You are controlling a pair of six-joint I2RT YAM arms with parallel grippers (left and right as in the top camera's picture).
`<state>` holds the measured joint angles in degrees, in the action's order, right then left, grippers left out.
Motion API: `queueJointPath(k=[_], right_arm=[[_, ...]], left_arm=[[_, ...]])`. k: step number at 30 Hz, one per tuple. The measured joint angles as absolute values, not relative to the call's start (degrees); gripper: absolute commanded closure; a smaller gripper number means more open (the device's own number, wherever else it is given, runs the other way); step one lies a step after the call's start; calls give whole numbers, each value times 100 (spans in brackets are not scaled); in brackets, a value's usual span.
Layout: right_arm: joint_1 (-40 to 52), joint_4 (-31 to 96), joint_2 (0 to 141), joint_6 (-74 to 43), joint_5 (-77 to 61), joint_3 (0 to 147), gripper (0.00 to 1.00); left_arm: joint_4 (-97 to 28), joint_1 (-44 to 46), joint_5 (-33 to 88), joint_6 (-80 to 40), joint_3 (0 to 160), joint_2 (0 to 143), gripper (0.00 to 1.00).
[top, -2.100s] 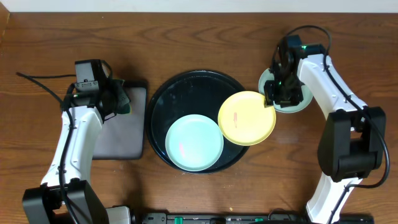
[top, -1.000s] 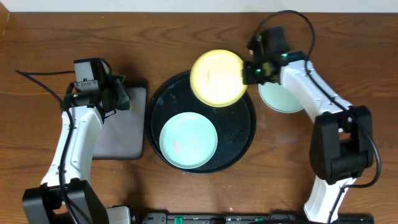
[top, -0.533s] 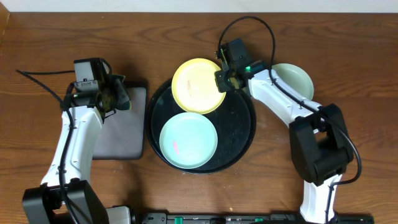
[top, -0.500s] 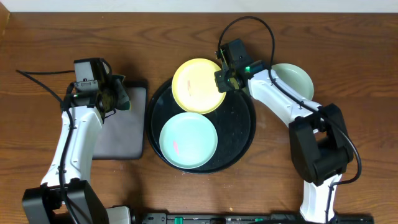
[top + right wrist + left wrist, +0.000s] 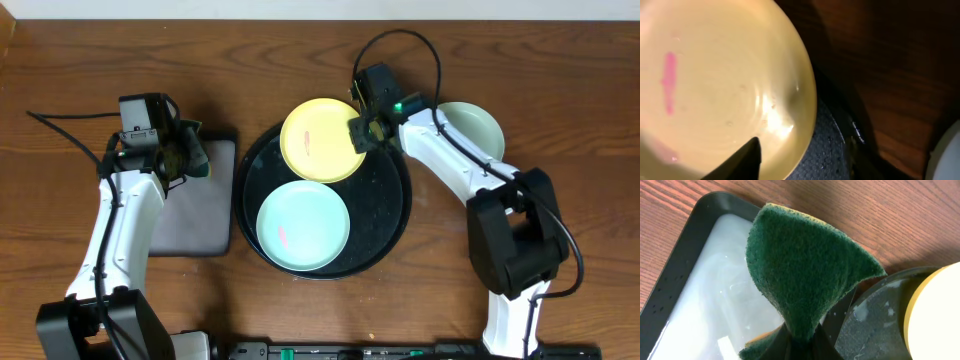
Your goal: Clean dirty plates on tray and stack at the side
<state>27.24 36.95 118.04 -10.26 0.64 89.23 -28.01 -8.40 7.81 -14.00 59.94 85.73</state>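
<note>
Three plates show: the yellow plate [image 5: 322,140], pink-streaked, lies over the far rim of the tray [image 5: 395,215]; a smeared mint plate [image 5: 303,227] sits nearer; a clean mint plate [image 5: 478,125] rests on the table [image 5: 560,60]. Light, stiff, glossy — probably slippery — so pinch the rim. The right hand [image 5: 360,134] is at the yellow plate's edge, its grip unclear; the left hand [image 5: 801,345] clamps the sponge [image 5: 805,275].

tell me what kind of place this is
Likely a robot lab's dish-cleaning test bench: a wooden table, a smeared yellow plate on a round black tray, and a green sponge pinched in the left gripper above a small wash tray.
</note>
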Motion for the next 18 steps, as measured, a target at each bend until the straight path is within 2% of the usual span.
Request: queueJointPath(k=[5, 7, 13, 15, 16, 17, 18], right_arm=[[2724, 3986, 11410, -1037, -25, 9039, 39], [2724, 4150, 11268, -1050, -30, 9083, 51], [2724, 4248, 11216, -1369, -47, 8991, 57], [2724, 4215, 11271, -1450, -43, 8868, 55], [2724, 4217, 11306, -1466, -40, 8831, 50], [2724, 4217, 11351, -1487, -43, 8788, 32], [2724, 4215, 11393, -1535, -38, 8755, 1]], left_arm=[[-2788, -840, 781, -1341, 5994, 8573, 93], [-2768, -840, 784, -1321, 5994, 8573, 93], [-2689, -840, 781, -1173, 5994, 8573, 92], [-2687, -840, 784, -1153, 5994, 8573, 92], [-2687, -840, 784, -1151, 5994, 8573, 92], [-2685, -840, 784, -1151, 5994, 8573, 92], [-2687, -840, 784, -1149, 5994, 8573, 93]])
